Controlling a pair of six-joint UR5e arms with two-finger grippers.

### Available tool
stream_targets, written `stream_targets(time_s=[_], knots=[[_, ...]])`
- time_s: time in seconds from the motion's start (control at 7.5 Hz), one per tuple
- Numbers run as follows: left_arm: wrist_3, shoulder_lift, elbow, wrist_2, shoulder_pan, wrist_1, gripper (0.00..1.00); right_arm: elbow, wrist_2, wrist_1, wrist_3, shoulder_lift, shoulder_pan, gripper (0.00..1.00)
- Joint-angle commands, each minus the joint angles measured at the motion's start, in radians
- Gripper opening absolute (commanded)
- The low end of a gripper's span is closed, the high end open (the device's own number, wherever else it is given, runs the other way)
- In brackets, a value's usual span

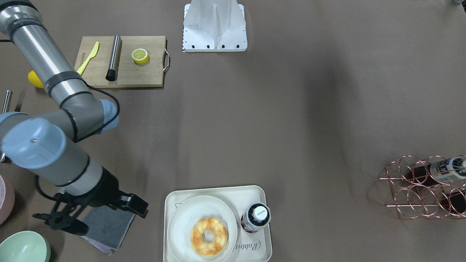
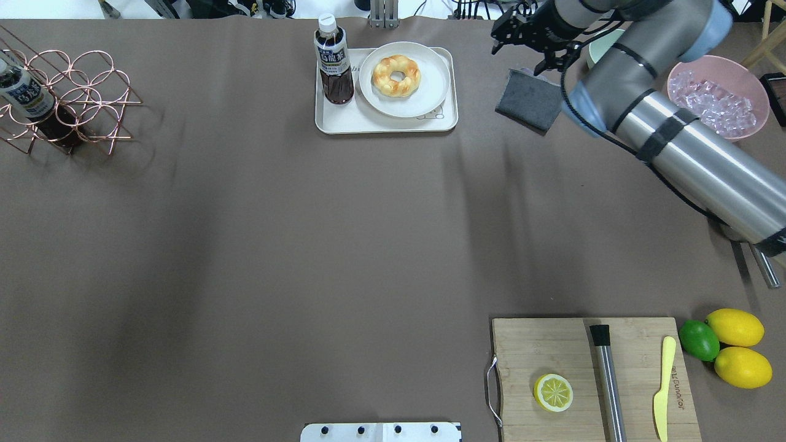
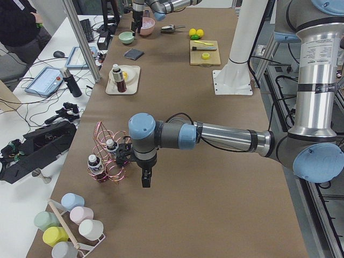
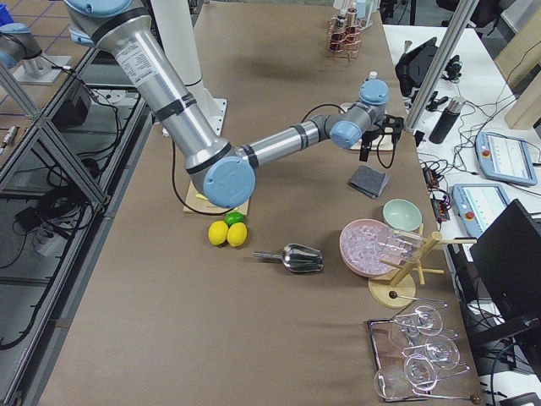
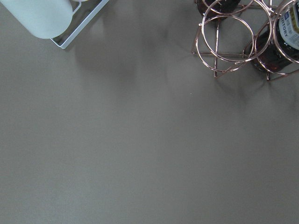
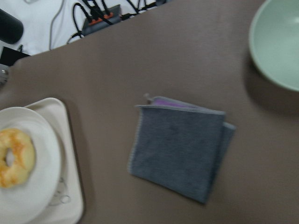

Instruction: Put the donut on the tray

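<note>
A: Nearest the robot's base we log the cutting board (image 2: 592, 377) with the lemon half (image 2: 553, 392) on it. Not ours.

B: Agreed. The counter (image 2: 276, 245) is the brown stretch between. Then, at the far edge, the tray (image 2: 387, 124). The donut (image 2: 396, 75) lies flat on a round plate (image 2: 430, 92), and that plate sits on the tray beside a bottle (image 2: 333, 61). So we judge the donut already rests within the tray's bounds, on the plate rather than on the tray floor.

A: Which arm is nearer?

B: The right one, plainly. The right fingers (image 2: 533, 46) hang over the folded grey cloth (image 2: 529, 99), near the tray's right-hand end in the overhead view. The donut lies to their left there, across the tray rim. The left fingers (image 3: 145, 178) are well apart, down by the copper bottle rack (image 3: 110, 156).

A: Long axis?

B: None worth noting; it is a ring, hole up, so any approach bearing serves.

A: State of the fingers?

B: The right ones carry nothing; how far apart they stand we cannot tell, the dark parts blur together. The left ones show only in the side view, so we cannot tell.
</note>
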Motion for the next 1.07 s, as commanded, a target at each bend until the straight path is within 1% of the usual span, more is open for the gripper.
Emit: stream_targets(time_s=[0.0,0.13,0.27,0.4,0.53,0.67,0.8,0.93], knots=[[0.001,0.003,0.007,0.001,0.000,-0.003,0.98,0.315,0.031,-0.254,-0.308,-0.283,0.100,1.00],[0.002,0.004,0.008,0.001,0.000,-0.003,0.98,0.408,0.017,-0.381,-0.420,-0.349,0.117,1.00],[0.005,0.009,0.013,0.001,0.000,-0.008,0.98,0.458,0.006,-0.498,-0.556,-0.384,0.154,1.00],[0.007,0.012,0.013,0.000,-0.002,-0.008,0.98,0.467,-0.029,-0.550,-0.751,-0.441,0.206,1.00],[0.005,0.012,0.013,0.000,-0.002,-0.006,0.98,0.426,-0.040,-0.555,-0.999,-0.507,0.281,1.00],[0.004,0.011,0.011,0.000,-0.002,-0.005,0.98,0.359,-0.031,-0.555,-1.165,-0.523,0.376,1.00],[0.004,0.009,0.010,0.000,-0.002,-0.005,0.98,0.305,-0.037,-0.554,-1.255,-0.537,0.419,1.00],[0.004,0.004,0.010,-0.002,-0.002,-0.006,0.98,0.273,-0.031,-0.554,-1.330,-0.549,0.456,1.00]])
